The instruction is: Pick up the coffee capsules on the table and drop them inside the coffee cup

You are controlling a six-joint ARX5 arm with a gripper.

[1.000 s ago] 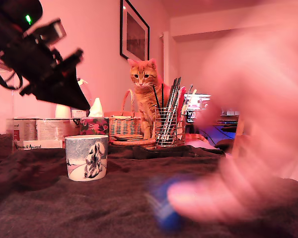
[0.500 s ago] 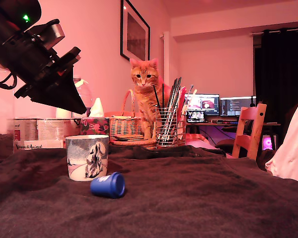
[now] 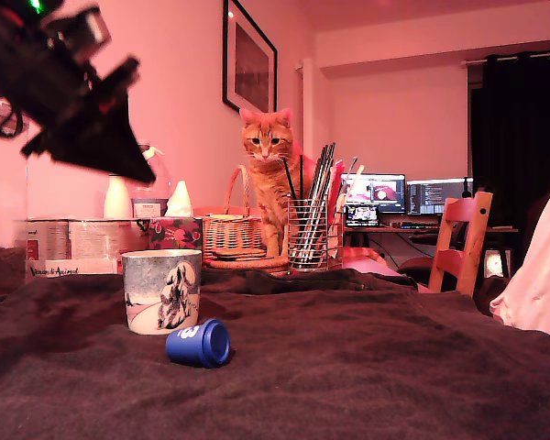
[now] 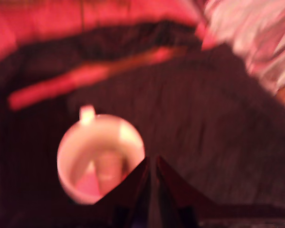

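Hand [image 3: 137, 170] has lifted a little since half a second ago and hangs above the coffee cup [image 3: 161, 291], its fingers pressed together on nothing. A blue coffee capsule [image 3: 199, 344], newly arrived on the dark-covered desk [image 3: 367, 367], lies on its side just beside the cup and has barely shifted. The blurred wrist view seems to show a pale capsule already in the cup, so the blue one is probably next.

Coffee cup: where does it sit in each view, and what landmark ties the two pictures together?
Exterior view: coffee cup stands on the dark cloth at the exterior view's left, behind the blue capsule.
Wrist view: seen from above, blurred, just beyond the end effector.
Shared landmark: the dark cloth.
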